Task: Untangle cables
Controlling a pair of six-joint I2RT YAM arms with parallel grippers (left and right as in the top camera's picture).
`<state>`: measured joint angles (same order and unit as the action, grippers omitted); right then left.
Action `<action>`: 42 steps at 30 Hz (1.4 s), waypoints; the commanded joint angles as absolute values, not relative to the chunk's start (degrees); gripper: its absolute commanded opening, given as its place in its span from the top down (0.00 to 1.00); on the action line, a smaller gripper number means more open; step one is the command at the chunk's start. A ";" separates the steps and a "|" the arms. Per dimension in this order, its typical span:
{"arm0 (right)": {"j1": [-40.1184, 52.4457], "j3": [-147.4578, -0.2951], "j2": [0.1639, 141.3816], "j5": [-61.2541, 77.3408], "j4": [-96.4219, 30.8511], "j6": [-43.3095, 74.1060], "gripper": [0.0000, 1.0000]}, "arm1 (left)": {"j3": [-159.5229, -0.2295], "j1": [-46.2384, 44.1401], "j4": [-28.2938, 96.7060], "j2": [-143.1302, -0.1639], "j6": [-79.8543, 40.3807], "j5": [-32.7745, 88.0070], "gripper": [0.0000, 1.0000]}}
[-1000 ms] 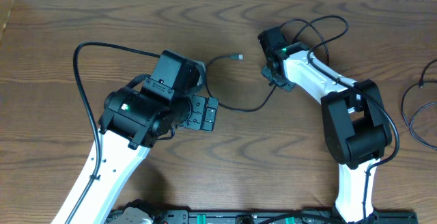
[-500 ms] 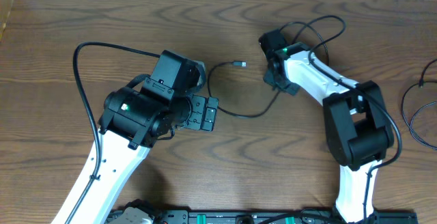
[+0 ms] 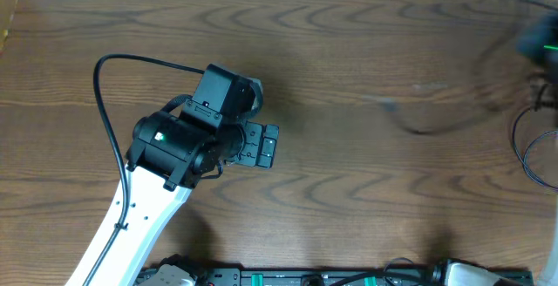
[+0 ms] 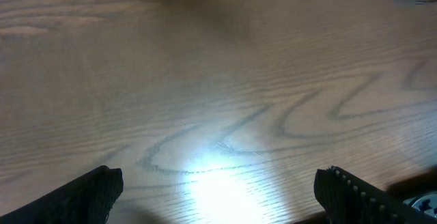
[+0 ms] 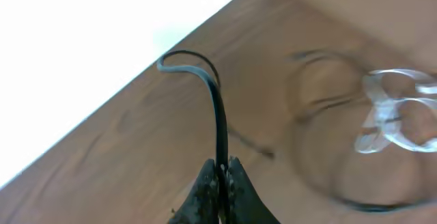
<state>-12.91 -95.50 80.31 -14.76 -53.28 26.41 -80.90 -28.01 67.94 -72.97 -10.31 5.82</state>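
Right claw (image 5: 220,177) clenched on one black cable (image 5: 218,115). The cord runs straight up from my tips, then hooks over in a bend. Left claw (image 4: 218,183) released wide, nothing between its fingers.

Beyond and right of my right claw: white cable (image 5: 399,108), blurred, among dark loops (image 5: 307,108).

Judgement: one strand is in hand, and the looped pile is not yet sorted.

Table (image 4: 205,80): brown wood grain, glare patch just ahead of left claw. White area (image 5: 82,46) past its edge, whether wall or floor I cannot tell.

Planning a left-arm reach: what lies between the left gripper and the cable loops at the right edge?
Overhead view: bare table, except one blurred black cable near the loops; the left gripper stands open.
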 commanded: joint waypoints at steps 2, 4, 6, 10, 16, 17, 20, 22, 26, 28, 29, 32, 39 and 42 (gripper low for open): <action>-29.56 -95.88 79.48 -12.32 -53.80 22.63 0.99 | -80.66 -28.05 68.07 -72.99 -10.17 5.96 0.04; -34.13 -95.88 80.16 -8.40 -53.87 24.29 0.99 | -80.66 -28.05 68.12 -72.99 -10.17 5.93 0.04; -38.11 -95.88 81.36 -3.18 -53.71 26.65 0.99 | -80.66 -28.05 68.18 -72.99 -10.17 5.96 0.04; -41.58 -95.88 85.67 0.43 -53.78 27.18 0.99 | -80.64 -28.05 69.04 -72.99 -10.17 5.96 0.04; -42.09 -95.88 95.68 0.40 -53.98 27.16 0.99 | -79.59 -28.05 69.58 -72.99 -10.17 5.96 0.04; -42.52 -95.88 98.28 0.40 -54.02 27.14 0.99 | -79.22 -28.05 69.56 -72.99 -10.17 5.93 0.04; -44.05 -95.90 101.69 0.47 -54.98 26.89 0.99 | -78.91 -28.05 69.58 -72.99 -10.17 5.96 0.04; -45.80 -95.88 104.12 2.17 -56.36 26.92 0.71 | -78.91 -28.05 69.54 -72.99 -10.17 5.96 0.04; -47.55 -95.88 106.78 10.09 -59.70 26.94 0.01 | -78.91 -28.05 69.54 -72.99 -10.20 5.98 0.04; -47.42 -95.88 106.80 11.79 -61.58 26.92 0.01 | -78.91 -28.05 69.54 -72.99 -10.20 5.96 0.04; -47.31 -95.88 106.80 12.36 -61.93 26.89 0.01 | -78.91 -28.05 69.54 -72.99 -10.20 5.98 0.04; -46.28 -95.88 106.80 17.98 -62.92 24.93 0.01 | -78.91 -28.05 68.97 -72.99 -10.17 5.98 0.04; -37.47 -95.88 106.76 33.10 -66.61 5.13 0.01 | -78.91 -28.05 66.65 -72.99 -10.17 7.07 0.04; -28.16 -95.61 106.78 20.03 -68.31 3.57 0.01 | -78.91 -28.05 66.39 -72.99 -10.20 7.14 0.04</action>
